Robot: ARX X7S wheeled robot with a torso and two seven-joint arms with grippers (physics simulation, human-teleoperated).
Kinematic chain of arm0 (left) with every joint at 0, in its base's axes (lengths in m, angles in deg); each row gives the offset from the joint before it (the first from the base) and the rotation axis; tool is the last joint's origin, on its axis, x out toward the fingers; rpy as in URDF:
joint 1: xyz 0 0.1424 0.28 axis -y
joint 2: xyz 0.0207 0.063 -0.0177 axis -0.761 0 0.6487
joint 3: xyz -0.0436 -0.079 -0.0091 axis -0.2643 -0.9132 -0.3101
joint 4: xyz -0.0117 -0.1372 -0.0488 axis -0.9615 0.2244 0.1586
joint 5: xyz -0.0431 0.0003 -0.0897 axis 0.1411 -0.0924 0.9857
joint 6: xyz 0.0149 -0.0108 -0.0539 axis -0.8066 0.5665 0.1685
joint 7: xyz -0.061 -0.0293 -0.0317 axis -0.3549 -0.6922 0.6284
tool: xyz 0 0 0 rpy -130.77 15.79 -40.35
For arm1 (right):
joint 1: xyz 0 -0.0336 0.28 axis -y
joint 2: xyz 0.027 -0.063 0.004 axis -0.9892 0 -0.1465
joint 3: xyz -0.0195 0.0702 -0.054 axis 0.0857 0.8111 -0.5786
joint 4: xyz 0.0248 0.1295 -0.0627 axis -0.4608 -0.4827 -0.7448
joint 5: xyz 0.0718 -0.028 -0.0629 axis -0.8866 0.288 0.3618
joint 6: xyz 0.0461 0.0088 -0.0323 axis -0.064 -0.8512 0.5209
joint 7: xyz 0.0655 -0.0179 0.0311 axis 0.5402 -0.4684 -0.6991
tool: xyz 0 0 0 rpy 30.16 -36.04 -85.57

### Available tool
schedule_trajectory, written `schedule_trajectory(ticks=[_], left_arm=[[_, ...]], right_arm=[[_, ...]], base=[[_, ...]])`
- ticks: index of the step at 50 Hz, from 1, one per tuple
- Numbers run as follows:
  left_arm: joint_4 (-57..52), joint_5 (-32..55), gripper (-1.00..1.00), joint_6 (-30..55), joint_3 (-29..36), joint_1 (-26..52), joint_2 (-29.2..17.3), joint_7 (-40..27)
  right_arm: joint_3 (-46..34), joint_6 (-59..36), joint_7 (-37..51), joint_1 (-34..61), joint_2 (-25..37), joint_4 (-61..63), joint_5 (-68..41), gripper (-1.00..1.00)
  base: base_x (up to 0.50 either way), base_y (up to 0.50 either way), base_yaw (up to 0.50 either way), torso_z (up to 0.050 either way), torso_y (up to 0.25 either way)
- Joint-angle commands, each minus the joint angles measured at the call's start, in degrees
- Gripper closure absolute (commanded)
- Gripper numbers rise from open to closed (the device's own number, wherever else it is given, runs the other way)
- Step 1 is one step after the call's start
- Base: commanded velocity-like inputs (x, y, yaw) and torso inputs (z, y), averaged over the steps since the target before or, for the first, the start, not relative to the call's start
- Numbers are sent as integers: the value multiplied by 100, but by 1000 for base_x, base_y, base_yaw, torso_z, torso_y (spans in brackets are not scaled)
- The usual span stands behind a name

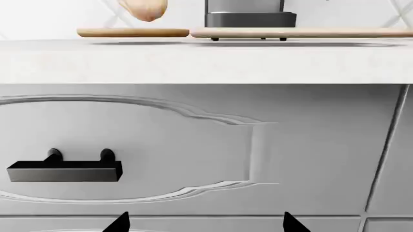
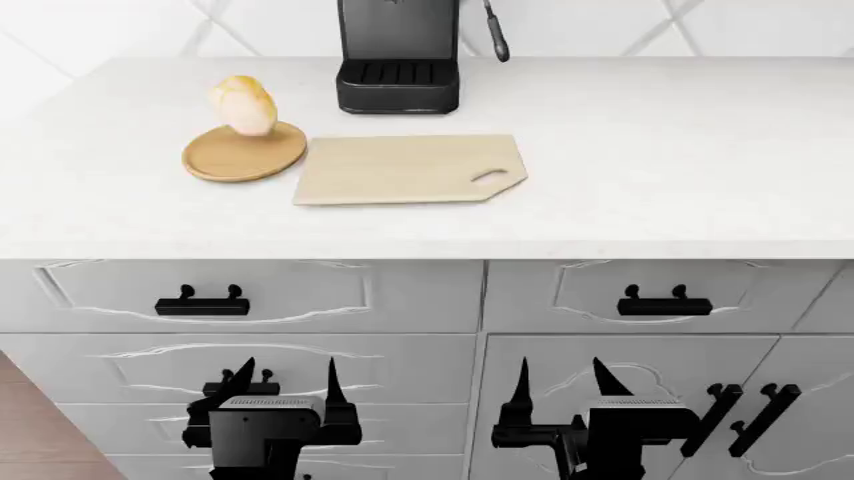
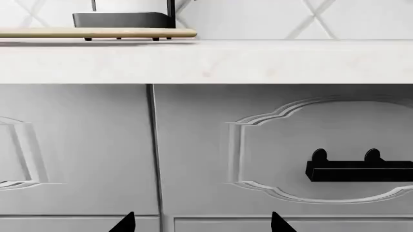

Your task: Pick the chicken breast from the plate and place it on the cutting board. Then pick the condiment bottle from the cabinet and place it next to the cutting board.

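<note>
A white stone desk [image 2: 667, 150] runs across the head view above grey drawer fronts with black handles. On the desk, at about ten o'clock from the centre of the view, lies the plate [image 2: 234, 158], a round tan wooden disc, and the chicken breast [image 2: 243, 105], a pale cream lump with yellowish patches, stands on end at the plate's far edge. Just beside the plate, at its three o'clock, the cutting board [image 2: 394, 168] lies flat, its slot-shaped handle hole and cut corner at the right end; plate and board look almost touching. Behind the board, at twelve o'clock, a black coffee machine [image 2: 398, 55] stands against the tiled wall. Both arms hang low in front of the drawers, well below the desk's edge. The left gripper [image 2: 284, 385] sits at about seven o'clock in the head view and the right gripper [image 2: 561, 385] at about five o'clock; each has its jaws spread apart and empty, with pointed black tips aimed up. The chicken breast lies up and away at roughly eleven o'clock from the left jaws, well apart from both. In the left wrist view the desk's edge fills the upper part, with the chicken breast above the plate's rim. The condiment bottle shows in no view.
</note>
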Motion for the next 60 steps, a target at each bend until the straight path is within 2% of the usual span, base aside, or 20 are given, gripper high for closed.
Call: schedule_trajectory(ticks=[1, 9, 13, 16, 21, 29, 36, 46, 60], left_arm=[[-57, 139, -100, 70, 87, -7, -88, -90], [-278, 636, -100, -6, 162, -80, -261, -36], [-799, 888, -100, 229, 158, -188, -369, 7], [-1603, 1089, -100, 703, 93, -148, -521, -31], [-2827, 1602, -100, 1845, -158, 585, -669, -363], [-3659, 2265, -100, 3018, -562, 1719, -766, -866], [-3612, 2153, -100, 2837, -352, 1554, -853, -761], [-4231, 2077, -100, 3045, -237, 1387, -1074, -900], [-4235, 2137, -100, 3076, -265, 1449, -1106, -1020]], right_arm=[[-96, -22, 114, -8, 84, 42, -126, -100], [-210, -105, 263, 80, 214, 74, -461, -100], [-271, -303, 309, -112, 318, 655, -527, -100], [-311, -1066, 368, -126, 462, 1658, -558, -100], [-350, -2823, 552, 691, 645, 3272, -566, -100], [-398, -4576, 686, 1894, 674, 4652, -805, -100], [-463, -4376, 696, 1749, 735, 4652, -813, -100], [-639, -4623, 745, 1696, 829, 5109, -859, -100], [-616, -4487, 851, 1649, 830, 5089, -931, -100]], base=[[0, 0, 0, 0, 0], [0, 0, 0, 23, 0], [0, 0, 0, 50, 0], [0, 0, 0, 50, 0], [0, 0, 0, 50, 0], [0, 0, 0, 50, 0], [0, 0, 0, 44, 0], [73, 500, 0, 0, 0], [152, 500, 0, 0, 0]])
